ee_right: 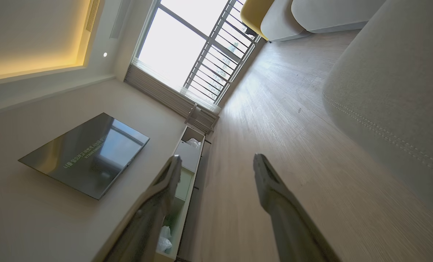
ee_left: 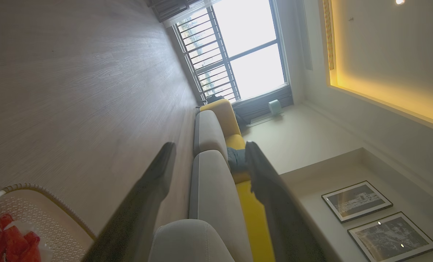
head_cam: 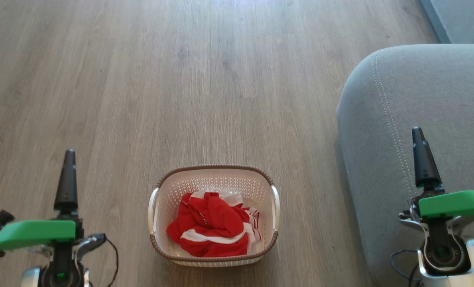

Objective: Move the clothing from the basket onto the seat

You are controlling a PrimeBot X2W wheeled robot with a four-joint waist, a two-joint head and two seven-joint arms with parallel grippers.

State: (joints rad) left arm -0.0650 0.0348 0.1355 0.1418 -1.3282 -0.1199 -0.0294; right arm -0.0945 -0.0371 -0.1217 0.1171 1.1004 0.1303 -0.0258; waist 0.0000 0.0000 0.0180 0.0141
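Note:
The cream basket (head_cam: 215, 179) with a brown rim stands on the wooden floor at the bottom centre of the head view. Crumpled red clothing (head_cam: 211, 223) with white bands fills its lower half. The grey seat (head_cam: 420, 99) with pale stitching rises at the right. My left gripper (head_cam: 68, 175) is held up at the lower left, well clear of the basket; its wrist view shows it open (ee_left: 209, 149) and empty, with the basket (ee_left: 30, 214) and clothing (ee_left: 5, 240) at the lower left corner. My right gripper (head_cam: 422, 155) hangs over the seat's near edge, open (ee_right: 218, 160) and empty.
Wooden floor (head_cam: 181, 79) stretches ahead and to the left. A second grey cushion (head_cam: 460, 20) shows at the top right corner. The wrist views show a window (ee_right: 187, 40), a wall screen (ee_right: 85, 153), a low cabinet (ee_right: 187, 160) and a yellow sofa back (ee_left: 252, 214).

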